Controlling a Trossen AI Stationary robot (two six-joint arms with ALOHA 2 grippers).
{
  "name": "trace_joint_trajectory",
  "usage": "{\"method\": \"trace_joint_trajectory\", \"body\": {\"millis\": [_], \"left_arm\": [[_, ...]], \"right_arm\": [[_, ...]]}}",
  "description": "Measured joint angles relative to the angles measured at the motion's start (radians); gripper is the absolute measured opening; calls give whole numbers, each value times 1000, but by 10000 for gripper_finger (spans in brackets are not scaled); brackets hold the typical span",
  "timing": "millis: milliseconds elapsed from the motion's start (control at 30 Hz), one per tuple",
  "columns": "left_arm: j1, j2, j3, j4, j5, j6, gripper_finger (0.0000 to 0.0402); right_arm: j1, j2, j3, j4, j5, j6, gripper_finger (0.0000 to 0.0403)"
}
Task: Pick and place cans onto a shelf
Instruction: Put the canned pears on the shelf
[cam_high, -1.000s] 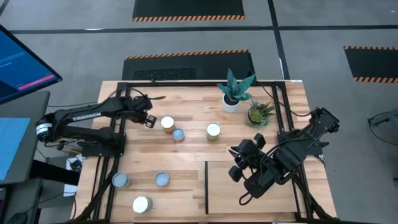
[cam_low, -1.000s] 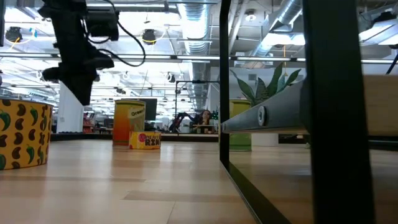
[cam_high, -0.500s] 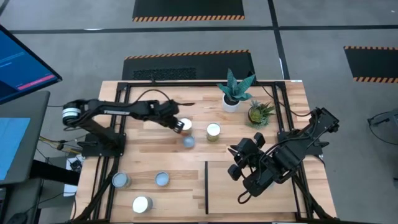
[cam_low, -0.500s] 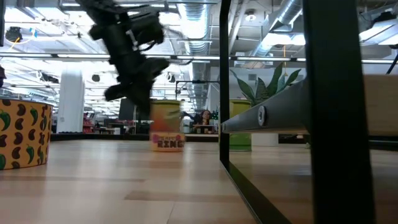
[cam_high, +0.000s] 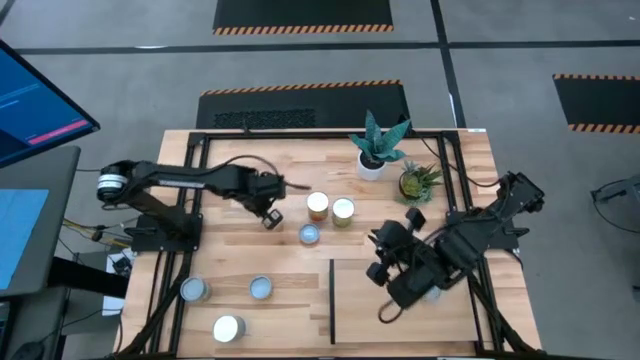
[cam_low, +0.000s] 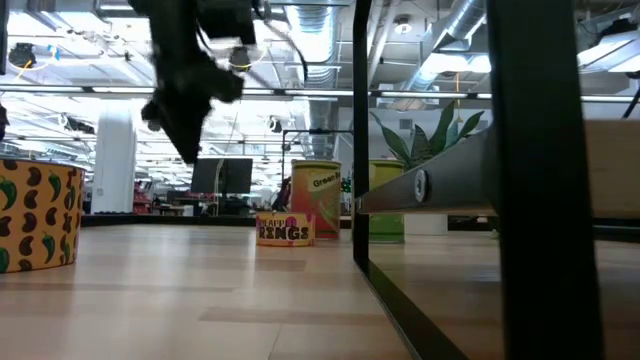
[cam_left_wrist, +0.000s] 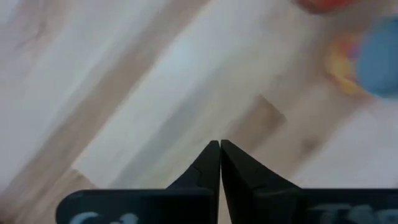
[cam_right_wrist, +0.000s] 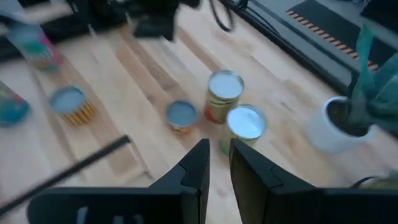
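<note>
My left gripper (cam_high: 270, 216) (cam_left_wrist: 219, 147) is shut and empty, hanging above the tabletop just left of three cans: a tall orange-labelled can (cam_high: 318, 204) (cam_low: 316, 200), a green can (cam_high: 343, 210) and a short blue-topped can (cam_high: 309, 234) (cam_low: 285, 229). All stand upright on the table. Three more cans (cam_high: 194, 290) (cam_high: 260, 288) (cam_high: 228, 328) stand near the table's left front corner. My right gripper (cam_high: 383, 268) (cam_right_wrist: 219, 146) hovers over the shelf (cam_high: 365, 310), narrowly open and empty.
Two potted plants (cam_high: 375, 150) (cam_high: 415, 182) stand at the far right of the table. The shelf's black strip (cam_high: 331, 300) runs from the middle toward the near edge. Bare tabletop lies between the two groups of cans (cam_high: 240, 250).
My left gripper swung toward the table's right, meeting the tall can and the short can, then drew back left. The tall can now stands further right, beside the green can. The short can has gone right and a little nearer. My right gripper barely shifted.
</note>
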Motion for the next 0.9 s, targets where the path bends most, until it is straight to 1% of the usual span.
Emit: {"method": "trace_joint_trajectory", "body": {"millis": [67, 167, 233, 333, 433, 500, 600, 667, 800, 900], "left_arm": [[-59, -58, 0, -7, -36, -10, 0], [-145, -134, 0, -24, -167, -35, 0], [-191, -170, 0, -50, -244, -88, 0], [-238, -210, 0, -119, -323, -182, 0], [-266, -231, 0, -200, -372, -245, 7], [-277, -239, 0, -249, -375, -273, 18], [-283, -241, 0, -295, -379, -295, 39], [-283, -241, 0, -306, -379, -303, 56], [-283, -241, 0, -306, -380, -303, 87], [-283, -241, 0, -306, -381, -304, 106]], "right_arm": [[-48, 0, 0, 0, -57, -112, 86], [-128, 0, -7, 3, -121, -325, 86], [-178, 0, -19, 14, -170, -479, 86], [-248, -3, -90, 145, -285, -699, 86], [-303, 2, -187, 297, -401, -860, 87], [-335, 1, -233, 367, -428, -906, 88], [-381, 1, -270, 422, -455, -913, 95], [-417, 1, -289, 461, -497, -913, 105], [-495, 1, -309, 469, -617, -913, 140], [-539, -1, -346, 515, -638, -912, 172]]}}
